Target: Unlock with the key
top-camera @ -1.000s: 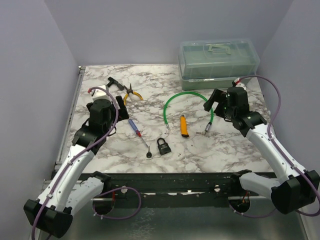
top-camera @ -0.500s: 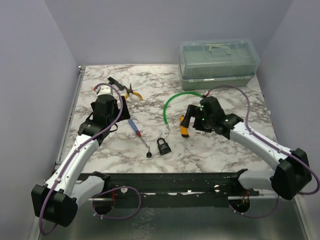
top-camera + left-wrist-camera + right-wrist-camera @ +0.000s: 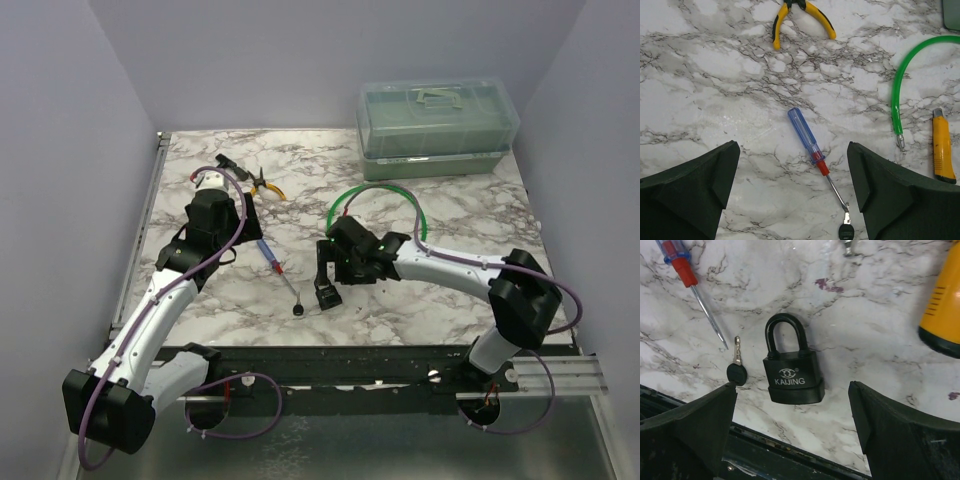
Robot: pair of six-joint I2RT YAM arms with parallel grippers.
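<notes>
Key [image 3: 736, 366]: lay flat on the counter [image 3: 450, 290], black head towards the near edge, silver blade pointing away; held by neither pincer.
Key's neighbours: just left of the padlock [image 3: 791, 369] with bare marble between them; its blade tip sat just beside the tip of the screwdriver [image 3: 807, 139].
Padlock: black, lying flat, shackle closed and pointing away from the arms.
Right pincer [image 3: 792, 386]: fingers spread wide, poised over the padlock, which showed between them untouched.
Left pincer [image 3: 792, 145]: fingers apart and holding nothing, above the screwdriver's blue-and-red handle.
Further back: yellow-handled pliers [image 3: 802, 15], a curved green tube [image 3: 897, 85] and a yellow utility knife [image 3: 943, 150] lay on the marble.
Far right corner: a translucent green box [image 3: 438, 125], lid on.
</notes>
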